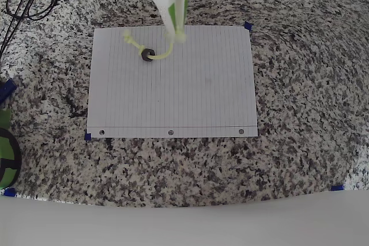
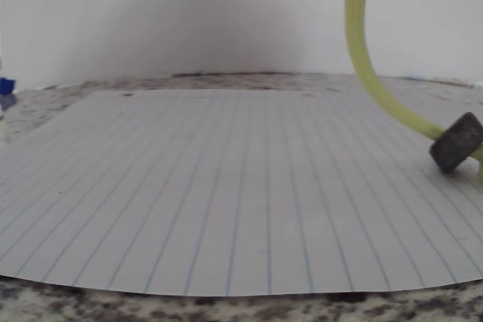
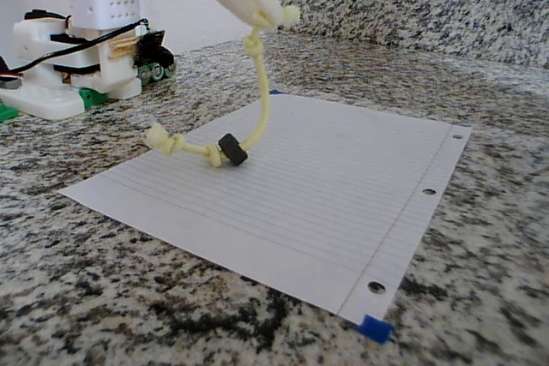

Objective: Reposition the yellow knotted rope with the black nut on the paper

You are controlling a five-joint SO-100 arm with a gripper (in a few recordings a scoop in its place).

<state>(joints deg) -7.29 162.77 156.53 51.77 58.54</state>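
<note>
The yellow knotted rope hangs from my gripper, which is shut on its upper knotted end. It curves down to the paper, where its other knotted end lies flat. The black nut is threaded on the rope and rests on the sheet. In the overhead view the gripper is over the paper's top edge, with the rope running left to the nut and the far knot. The wrist view shows the rope dropping to the nut on the paper.
The paper lies on a granite counter, with blue tape at its corners. The arm's white base stands at the far left. Black cables lie at the overhead view's top left.
</note>
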